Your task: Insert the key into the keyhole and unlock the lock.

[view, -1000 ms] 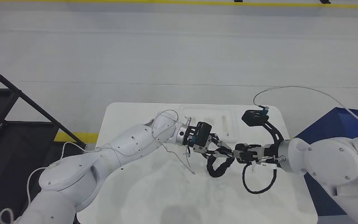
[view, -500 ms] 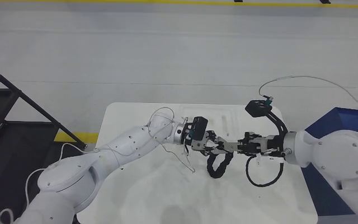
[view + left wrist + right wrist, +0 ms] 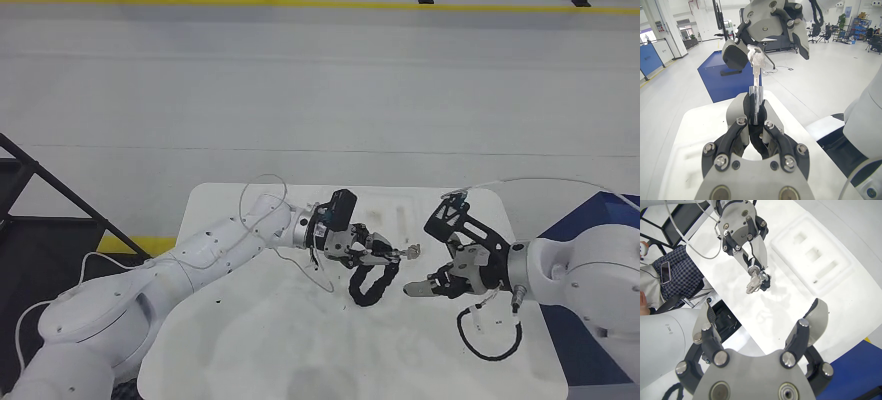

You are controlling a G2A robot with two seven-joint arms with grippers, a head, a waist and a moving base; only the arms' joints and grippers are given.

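Note:
My left gripper [image 3: 754,103] is shut on the chrome cylinder of the lock [image 3: 756,98], held above the white table [image 3: 250,340]. The lock's black cable [image 3: 368,285] hangs in a loop below it. A silver key [image 3: 756,60] sticks out of the keyhole, with a second key dangling on the same ring [image 3: 753,284]. My right gripper [image 3: 763,308] is open and stands a short way back from the key, touching nothing. In the top view the left gripper [image 3: 385,253] and the key [image 3: 408,249] face the right gripper [image 3: 430,280] over the table's middle.
A white foam tray [image 3: 400,210] with several rectangular recesses lies at the table's back edge, just behind the two grippers. A blue box [image 3: 620,205] stands on the floor past the table's right side.
My right gripper has let go of the key and opened. The left gripper has shifted slightly left with the lock, and the key stays in the keyhole.

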